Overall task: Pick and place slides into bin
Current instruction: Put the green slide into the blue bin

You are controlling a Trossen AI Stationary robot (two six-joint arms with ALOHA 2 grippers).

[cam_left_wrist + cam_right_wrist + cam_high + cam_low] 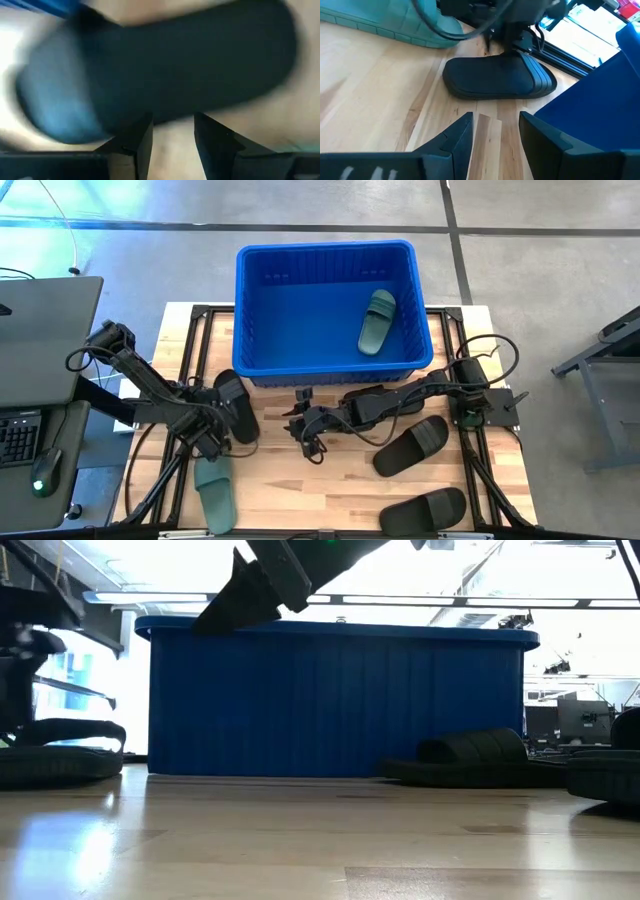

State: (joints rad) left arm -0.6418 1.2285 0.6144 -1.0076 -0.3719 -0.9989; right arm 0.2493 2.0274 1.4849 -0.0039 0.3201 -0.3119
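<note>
The blue bin point(325, 305) stands at the table's far middle with one green slide point(377, 320) inside it. A black slide point(234, 406) lies flat on the table near the bin's left corner; it also shows in the right wrist view point(495, 77). My left gripper point(218, 420) is open at this slide's side, which fills its wrist view point(165, 65). My right gripper point(302, 426) is open and empty above the table's middle, pointing toward that slide point(495, 122). A second green slide point(214, 488) lies at the near left. My left gripper's fingertips point(142, 125) stand level at the long side edge point(170, 117) of the black slide, which lies flat on the table. I cannot tell whether they touch it.
Three more black slides lie on the table's right half: one point(372, 404) under my right arm, one point(410, 446) beside it and one point(424, 510) at the near edge. A laptop point(40, 340) and a keyboard sit off the table's left.
</note>
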